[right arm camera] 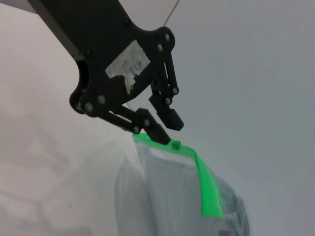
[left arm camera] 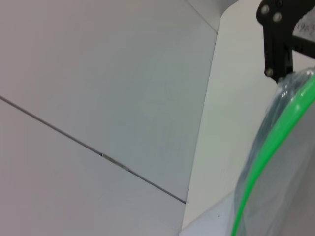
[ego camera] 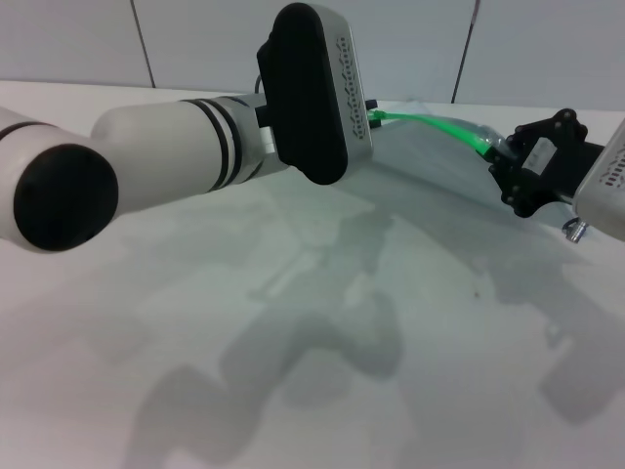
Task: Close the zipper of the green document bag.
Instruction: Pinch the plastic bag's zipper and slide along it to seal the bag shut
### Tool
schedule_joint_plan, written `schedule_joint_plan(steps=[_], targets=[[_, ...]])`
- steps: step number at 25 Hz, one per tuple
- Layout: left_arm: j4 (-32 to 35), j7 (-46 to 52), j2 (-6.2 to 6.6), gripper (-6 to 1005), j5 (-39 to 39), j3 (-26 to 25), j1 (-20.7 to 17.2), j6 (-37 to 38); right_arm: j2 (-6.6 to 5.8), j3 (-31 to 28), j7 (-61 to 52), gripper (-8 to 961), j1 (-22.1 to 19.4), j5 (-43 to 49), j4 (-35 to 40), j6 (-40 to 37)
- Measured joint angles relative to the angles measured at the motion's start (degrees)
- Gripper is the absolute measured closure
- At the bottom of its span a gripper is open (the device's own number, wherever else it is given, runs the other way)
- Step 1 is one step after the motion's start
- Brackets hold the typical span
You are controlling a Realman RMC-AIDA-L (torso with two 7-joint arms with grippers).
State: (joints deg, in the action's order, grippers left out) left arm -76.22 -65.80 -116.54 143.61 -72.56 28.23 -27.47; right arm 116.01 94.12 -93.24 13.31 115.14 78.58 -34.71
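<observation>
bag [right arm camera: 167, 196] under my fingers: thin translucent plastic film, glossy, crinkled. zipper [right arm camera: 206, 189]: opaque bright green plastic strip, smooth. my left gripper [right arm camera: 165, 129]: matt black, hard, with shiny screw heads. my right gripper [ego camera: 508, 164]: same matt black. arm casing [ego camera: 166, 156]: smooth white with satin sheen. table [ego camera: 322, 371]: matt white, smooth.

Left hand [right arm camera: 165, 129]: hidden in the head view behind its own arm.
Green document bag [ego camera: 430, 156]: partly hidden by that arm.
Zipper [left arm camera: 266, 152]: cut off by the left wrist view's edges.
Right hand [ego camera: 513, 166]: finger state cannot be told.
</observation>
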Motion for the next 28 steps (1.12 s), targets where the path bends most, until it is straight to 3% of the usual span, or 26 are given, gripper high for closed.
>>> schedule_joint_plan(steps=[5, 10, 28], targets=[[-1.44, -0.2, 0.0, 878, 0.03, 0.26, -0.36, -0.34, -0.04, 0.0, 0.02, 905, 0.12, 0.0, -0.21, 0.0], [-1.9, -0.3, 0.0, 648, 1.77, 0.47, -0.68, -0.44, -0.09, 0.05, 0.16, 905, -0.03, 0.0, 0.07, -0.34], [-0.98, -0.34, 0.0, 669, 1.73, 0.7, -0.52, 0.2, 0.0, 1.88, 0.78, 906, -0.81, 0.0, 2.4, -0.54]])
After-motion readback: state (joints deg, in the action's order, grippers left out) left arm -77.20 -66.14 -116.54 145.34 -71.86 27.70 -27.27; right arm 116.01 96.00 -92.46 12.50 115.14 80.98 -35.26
